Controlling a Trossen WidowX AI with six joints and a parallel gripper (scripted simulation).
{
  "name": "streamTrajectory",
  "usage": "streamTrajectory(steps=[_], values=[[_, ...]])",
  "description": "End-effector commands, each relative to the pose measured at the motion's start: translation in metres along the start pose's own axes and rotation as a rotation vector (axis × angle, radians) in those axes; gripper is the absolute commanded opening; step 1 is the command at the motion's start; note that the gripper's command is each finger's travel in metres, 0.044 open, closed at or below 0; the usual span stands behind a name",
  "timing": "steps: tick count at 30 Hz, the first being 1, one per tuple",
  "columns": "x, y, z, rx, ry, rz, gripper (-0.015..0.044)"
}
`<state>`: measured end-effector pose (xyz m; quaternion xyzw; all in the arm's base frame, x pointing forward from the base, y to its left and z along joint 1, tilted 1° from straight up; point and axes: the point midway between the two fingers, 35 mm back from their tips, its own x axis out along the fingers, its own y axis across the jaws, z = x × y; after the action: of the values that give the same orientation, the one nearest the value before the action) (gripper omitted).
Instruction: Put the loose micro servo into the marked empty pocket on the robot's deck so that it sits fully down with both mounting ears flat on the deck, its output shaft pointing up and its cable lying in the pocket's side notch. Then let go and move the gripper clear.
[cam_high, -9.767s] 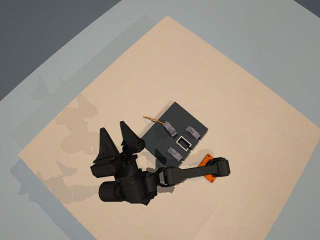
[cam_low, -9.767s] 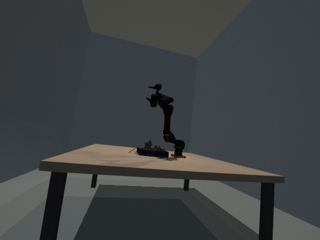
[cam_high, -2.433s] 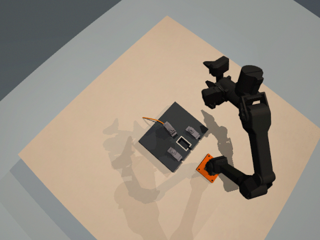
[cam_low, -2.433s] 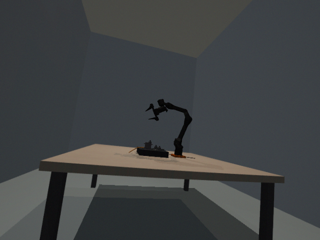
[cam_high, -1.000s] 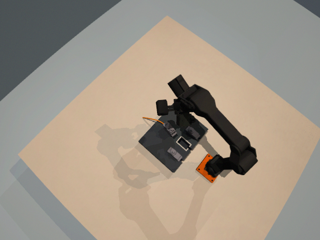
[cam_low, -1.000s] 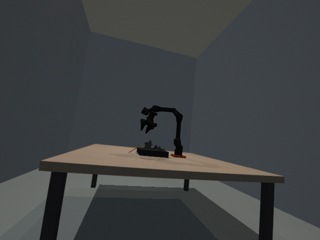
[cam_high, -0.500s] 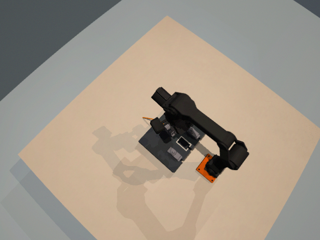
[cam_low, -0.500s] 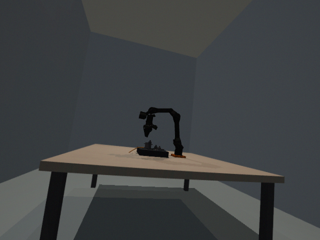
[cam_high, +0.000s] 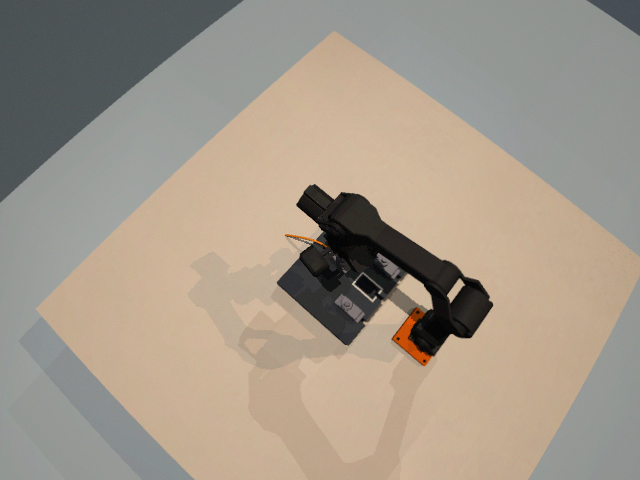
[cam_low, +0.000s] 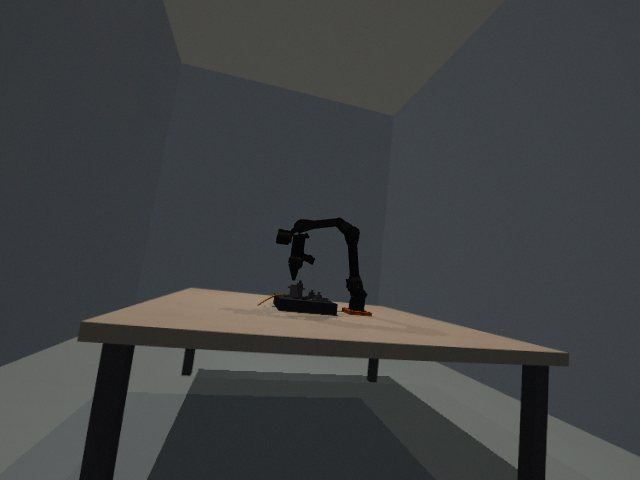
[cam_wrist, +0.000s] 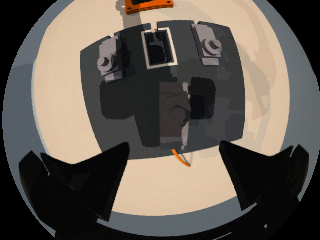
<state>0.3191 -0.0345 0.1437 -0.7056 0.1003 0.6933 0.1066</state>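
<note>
The loose servo stands upright on the dark deck, its output shaft up. Its orange cable runs out past the deck's edge. The arm hides most of the servo in the top view. The marked pocket's white outline surrounds an empty dark opening with a side notch. My gripper is open and empty, pointing down above the servo. In the wrist view its fingertips are on either side of the servo's cable end.
Two grey servos are seated in the deck, one on one side of the pocket and another on the other. The arm's orange base plate is beyond the deck's pocket side.
</note>
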Motion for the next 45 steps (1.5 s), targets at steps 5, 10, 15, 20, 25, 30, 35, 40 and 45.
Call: streamTrajectory(steps=[5,10,15,20,25,30,35,40,45], values=[[0.012,0.001,0.002,-0.007,-0.009,0.006,0.044],[0.019,0.001,0.002,-0.007,-0.009,0.006,0.044],[0.027,0.001,0.002,-0.007,-0.009,0.006,0.044],[0.029,0.001,0.003,-0.007,-0.009,0.006,0.0387],[0.029,0.001,0.003,-0.007,-0.009,0.006,0.0256],[0.029,0.001,0.003,-0.007,-0.009,0.006,0.0145],[0.029,0.001,0.003,-0.007,-0.009,0.006,0.0111],[0.023,0.001,0.002,-0.007,-0.009,0.006,0.0],[0.003,0.001,0.006,-0.007,-0.009,0.006,0.0]])
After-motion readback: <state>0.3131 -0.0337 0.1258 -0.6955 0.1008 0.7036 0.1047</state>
